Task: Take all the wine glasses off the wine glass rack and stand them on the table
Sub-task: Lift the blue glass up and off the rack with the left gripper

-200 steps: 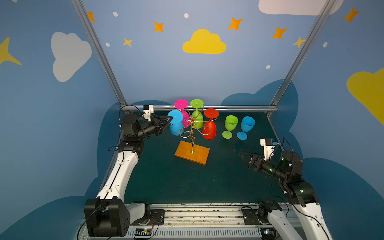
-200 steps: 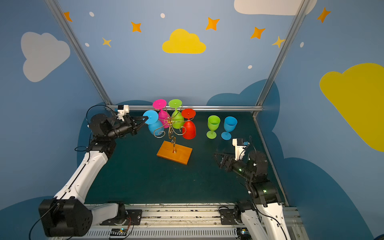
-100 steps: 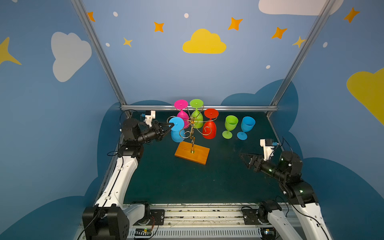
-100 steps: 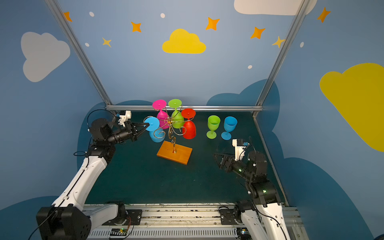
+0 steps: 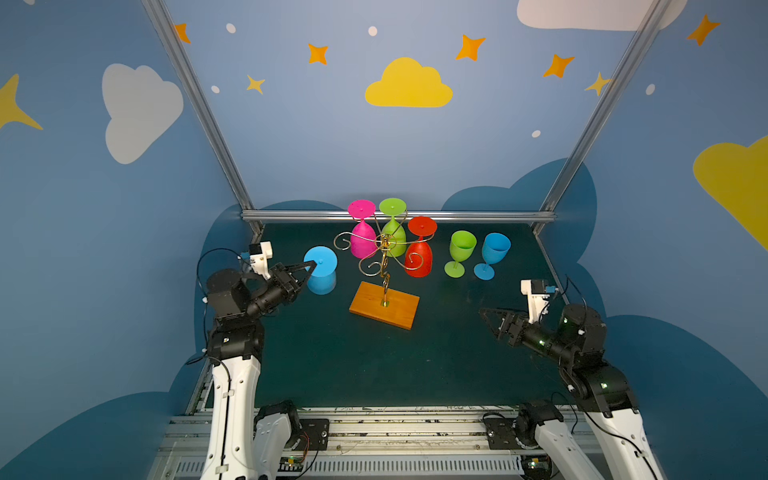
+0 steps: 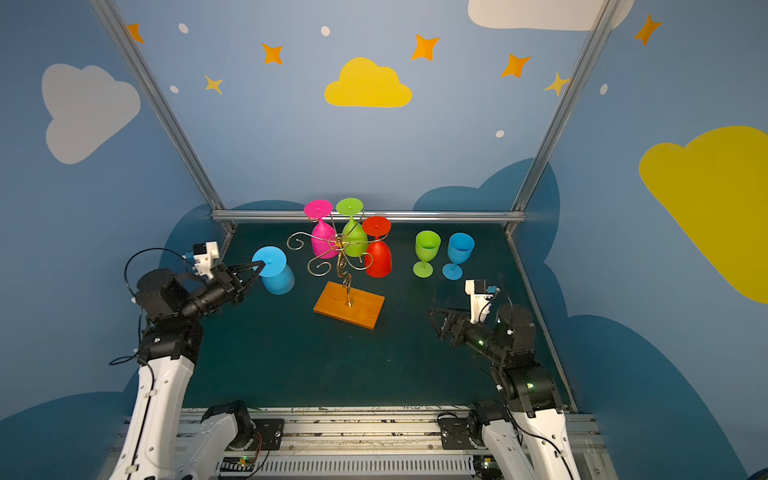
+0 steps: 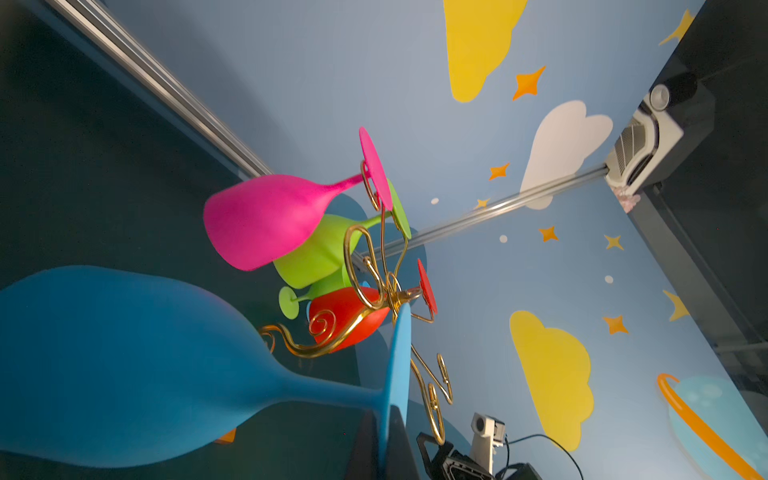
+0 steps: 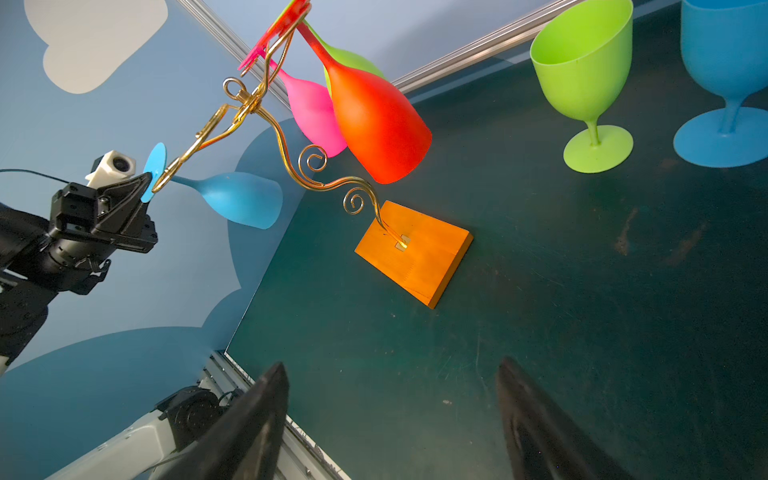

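Note:
My left gripper [image 5: 311,267] [image 6: 259,266] [image 7: 384,419] is shut on the rim of the round foot of a blue wine glass [image 5: 322,280] [image 6: 278,279] [image 7: 124,365] [image 8: 241,199]. The glass hangs bowl-down in the air, left of the wine glass rack [image 5: 384,305] [image 6: 349,307] [image 8: 415,253]. In both top views it sits apart from the nearest gold scroll arm. Pink [image 5: 362,245], green [image 5: 395,239] and red [image 5: 419,262] glasses hang upside down on the rack. My right gripper [image 5: 486,316] [image 6: 434,316] [image 8: 390,370] is open and empty, low at the right.
A green glass [image 5: 460,251] and another blue glass [image 5: 493,251] stand upright on the dark green table [image 5: 332,365], right of the rack. Blue walls and metal posts close in the back and both sides.
My left gripper has drawn the blue glass leftward and a little down, away from the rack's scroll arm. The right arm has not moved.

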You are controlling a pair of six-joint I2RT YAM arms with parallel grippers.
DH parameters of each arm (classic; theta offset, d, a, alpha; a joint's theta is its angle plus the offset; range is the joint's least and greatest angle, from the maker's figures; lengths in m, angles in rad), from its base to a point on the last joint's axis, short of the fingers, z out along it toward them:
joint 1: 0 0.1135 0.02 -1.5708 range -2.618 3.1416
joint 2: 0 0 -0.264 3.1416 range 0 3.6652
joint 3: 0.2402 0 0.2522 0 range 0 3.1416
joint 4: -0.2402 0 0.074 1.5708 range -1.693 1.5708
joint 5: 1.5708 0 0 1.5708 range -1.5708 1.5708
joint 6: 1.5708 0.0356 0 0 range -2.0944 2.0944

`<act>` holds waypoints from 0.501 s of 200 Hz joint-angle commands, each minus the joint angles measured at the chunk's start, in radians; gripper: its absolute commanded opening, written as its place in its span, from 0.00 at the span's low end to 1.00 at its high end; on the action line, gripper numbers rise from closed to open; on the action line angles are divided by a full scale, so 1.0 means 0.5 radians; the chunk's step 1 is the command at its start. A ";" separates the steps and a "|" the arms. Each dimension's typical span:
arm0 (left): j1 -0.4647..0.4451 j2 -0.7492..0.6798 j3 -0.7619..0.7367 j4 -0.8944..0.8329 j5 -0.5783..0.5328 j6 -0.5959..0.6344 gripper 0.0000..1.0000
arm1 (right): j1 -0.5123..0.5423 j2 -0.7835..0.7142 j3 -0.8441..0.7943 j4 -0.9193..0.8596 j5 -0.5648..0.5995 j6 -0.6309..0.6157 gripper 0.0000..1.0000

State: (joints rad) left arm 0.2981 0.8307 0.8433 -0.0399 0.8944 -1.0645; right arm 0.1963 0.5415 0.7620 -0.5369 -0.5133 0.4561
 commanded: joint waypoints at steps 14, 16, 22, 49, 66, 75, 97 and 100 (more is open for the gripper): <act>0.168 0.027 0.271 0.043 0.086 -0.011 0.03 | 0.009 0.035 0.064 0.012 -0.009 -0.037 0.78; 0.181 0.032 0.289 0.057 0.092 -0.028 0.03 | 0.009 0.038 0.066 0.012 -0.010 -0.040 0.78; 0.211 0.050 0.342 0.111 0.105 -0.079 0.03 | 0.009 0.049 0.081 0.012 -0.010 -0.049 0.78; 0.286 0.132 0.555 0.404 0.138 -0.329 0.03 | 0.011 0.100 0.164 0.038 -0.020 -0.068 0.78; 0.290 0.195 0.700 0.508 0.161 -0.429 0.03 | 0.009 0.122 0.235 0.079 -0.017 -0.076 0.78; 0.290 0.223 0.790 0.536 0.186 -0.460 0.03 | 0.012 0.136 0.278 0.098 -0.014 -0.085 0.78; 0.290 0.273 0.967 0.647 0.201 -0.582 0.03 | 0.012 0.183 0.378 0.140 -0.021 -0.105 0.78; 0.288 0.280 0.982 0.669 0.203 -0.605 0.03 | 0.015 0.190 0.393 0.145 -0.021 -0.107 0.78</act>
State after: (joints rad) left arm 0.4393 0.9588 1.2602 0.1608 0.9619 -1.2701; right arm 0.1974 0.6182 0.8886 -0.5186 -0.5167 0.4278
